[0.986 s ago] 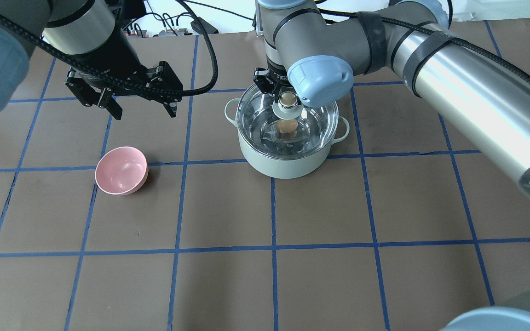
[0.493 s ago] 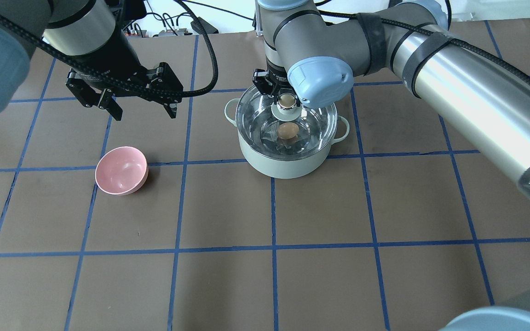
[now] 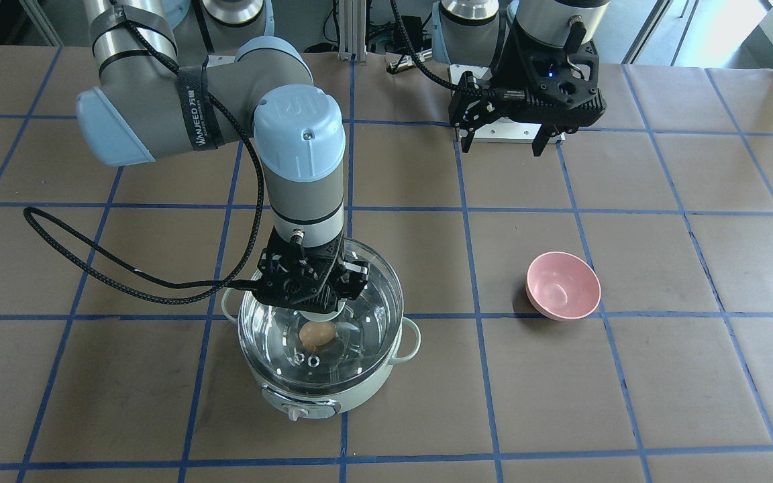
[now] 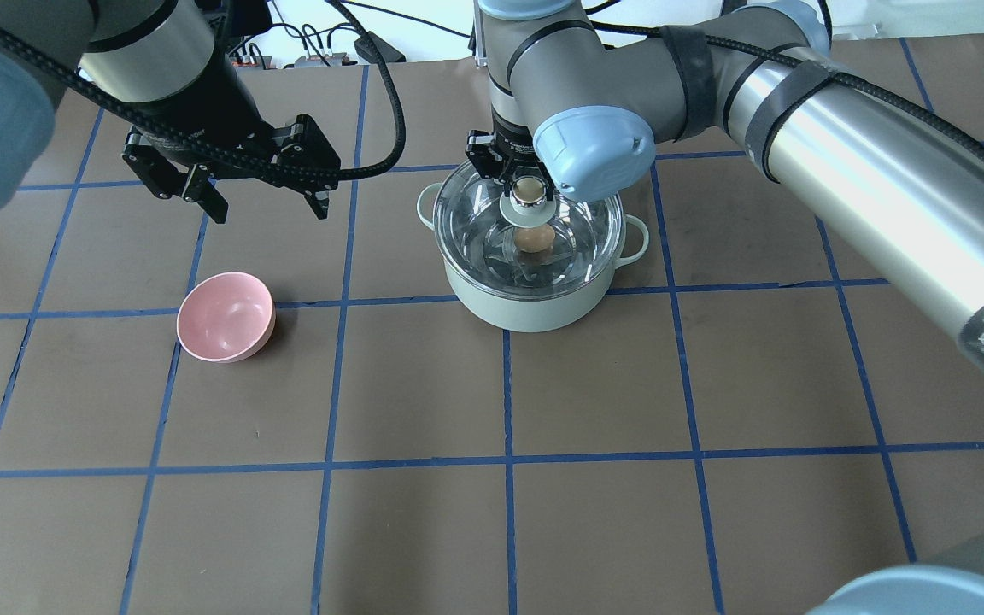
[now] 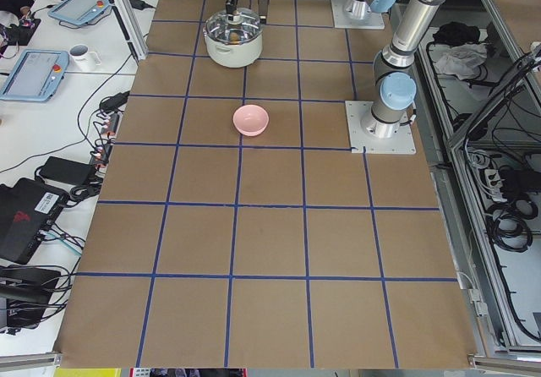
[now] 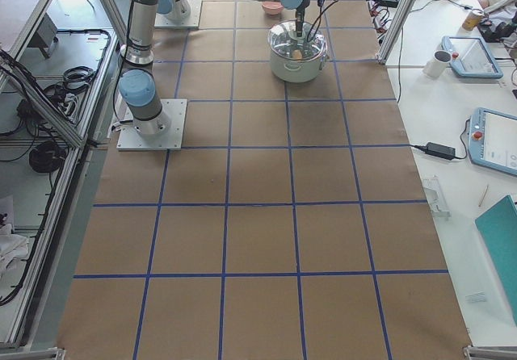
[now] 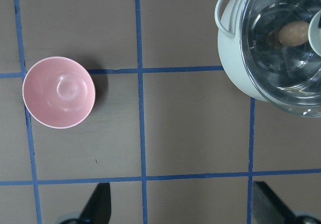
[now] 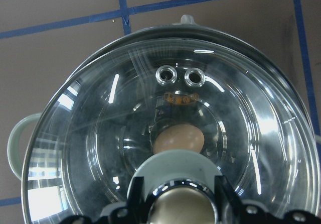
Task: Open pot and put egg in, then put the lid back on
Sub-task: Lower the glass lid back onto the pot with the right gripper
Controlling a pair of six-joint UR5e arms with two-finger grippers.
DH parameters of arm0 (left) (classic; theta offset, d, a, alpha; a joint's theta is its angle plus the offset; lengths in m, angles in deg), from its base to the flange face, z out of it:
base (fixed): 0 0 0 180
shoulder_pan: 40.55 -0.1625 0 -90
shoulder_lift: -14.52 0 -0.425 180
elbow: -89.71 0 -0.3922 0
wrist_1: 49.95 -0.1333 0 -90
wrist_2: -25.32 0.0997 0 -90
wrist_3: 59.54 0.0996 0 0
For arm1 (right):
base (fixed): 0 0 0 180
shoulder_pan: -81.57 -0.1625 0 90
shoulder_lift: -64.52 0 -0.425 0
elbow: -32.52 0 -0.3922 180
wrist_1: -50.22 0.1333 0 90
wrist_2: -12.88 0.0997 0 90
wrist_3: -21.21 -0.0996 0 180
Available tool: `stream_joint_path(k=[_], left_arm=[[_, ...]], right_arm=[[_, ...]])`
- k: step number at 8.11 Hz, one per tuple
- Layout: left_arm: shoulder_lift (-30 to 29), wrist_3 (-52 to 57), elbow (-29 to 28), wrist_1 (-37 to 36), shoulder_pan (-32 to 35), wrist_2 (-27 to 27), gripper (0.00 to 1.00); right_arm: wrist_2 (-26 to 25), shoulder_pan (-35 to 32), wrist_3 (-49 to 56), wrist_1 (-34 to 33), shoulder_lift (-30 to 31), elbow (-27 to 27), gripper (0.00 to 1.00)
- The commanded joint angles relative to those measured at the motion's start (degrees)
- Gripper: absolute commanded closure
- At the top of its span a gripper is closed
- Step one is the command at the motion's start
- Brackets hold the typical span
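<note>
The mint-green pot (image 4: 526,307) stands on the table with the tan egg (image 4: 535,238) on its steel bottom. My right gripper (image 4: 529,188) is shut on the beige knob of the glass lid (image 4: 475,205) and holds the lid level over the pot's mouth, at or just above the rim; I cannot tell if it rests. The right wrist view shows the egg (image 8: 178,138) through the lid (image 8: 100,133), the gripper (image 8: 183,206) around the knob. The front view shows pot (image 3: 323,396), lid (image 3: 359,349) and egg (image 3: 316,333). My left gripper (image 4: 261,184) is open and empty, off to the pot's left.
A pink bowl (image 4: 225,316) sits empty on the table left of the pot, below my left gripper; it also shows in the left wrist view (image 7: 58,92) and the front view (image 3: 563,285). Blue tape lines grid the brown table.
My right gripper has hardly moved, still holding the lid over the pot. The left arm and the bowl have not moved.
</note>
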Motion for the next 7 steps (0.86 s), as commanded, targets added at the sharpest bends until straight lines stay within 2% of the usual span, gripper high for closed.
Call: stream_joint_path(k=[1,7], left_arm=[[0.0,-0.1,0.0,0.0,0.0,0.0,0.00],[0.0,-0.1,0.0,-0.1,-0.1,0.1,0.00]], right_arm=[[-0.1,0.1,1.6,-0.2,-0.1,0.1,1.00],[0.2,0.7,1.3,-1.1,-0.1,0.3,1.00]])
